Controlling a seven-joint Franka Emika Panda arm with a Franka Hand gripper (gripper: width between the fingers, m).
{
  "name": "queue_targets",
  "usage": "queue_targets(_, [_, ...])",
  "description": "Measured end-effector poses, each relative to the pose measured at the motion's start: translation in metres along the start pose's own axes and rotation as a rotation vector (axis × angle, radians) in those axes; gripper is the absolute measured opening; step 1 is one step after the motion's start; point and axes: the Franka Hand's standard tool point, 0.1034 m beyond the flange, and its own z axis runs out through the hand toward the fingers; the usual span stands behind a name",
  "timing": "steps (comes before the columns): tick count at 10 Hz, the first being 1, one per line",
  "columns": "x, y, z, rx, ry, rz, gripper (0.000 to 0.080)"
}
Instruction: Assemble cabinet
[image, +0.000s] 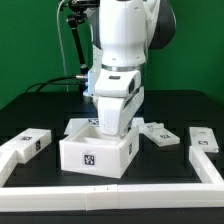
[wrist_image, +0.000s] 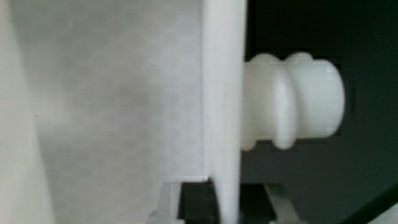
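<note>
the tool (wrist_image: 222, 203) reaches down into the open top of the cabinet shell (image: 92, 155), and the wrist view shows why it sits so low: one thin side wall (wrist_image: 222, 90) of the shell runs straight between its dark fingers (wrist_image: 185, 197), one finger on each face. both look pressed flush against the wall with no gap showing, so i judge the tool clenched on that wall. gripping the edge probably lets the arm steady or shift the whole box, rather than lift a small part.

a ribbed white peg (wrist_image: 299, 100) sticks out from the wall's outer face, just beyond the fingertips and clear of them. what it is for cannot be told.

the shell stands upright on the dark tabletop (image: 40, 105), directly under and around the tool, its tagged front facing the exterior camera. the other cabinet pieces lie apart from the tool: one tagged block (image: 30, 143) well off to the exterior view's left, a flat piece (image: 155, 131) near the shell on the right, another block (image: 203, 138) further right. the low white rail (image: 130, 190) lies in front of the shell.
</note>
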Motion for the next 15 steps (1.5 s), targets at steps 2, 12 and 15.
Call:
queue_targets(2, [0.0,0.0,0.0,0.0,0.0,0.0,0.0039])
queue_targets(12, [0.028,0.016,-0.004,-0.023,-0.006,-0.269,0.0038])
queue_targets(15, [0.039,0.015,-0.004,-0.037,0.001,-0.312,0.0038])
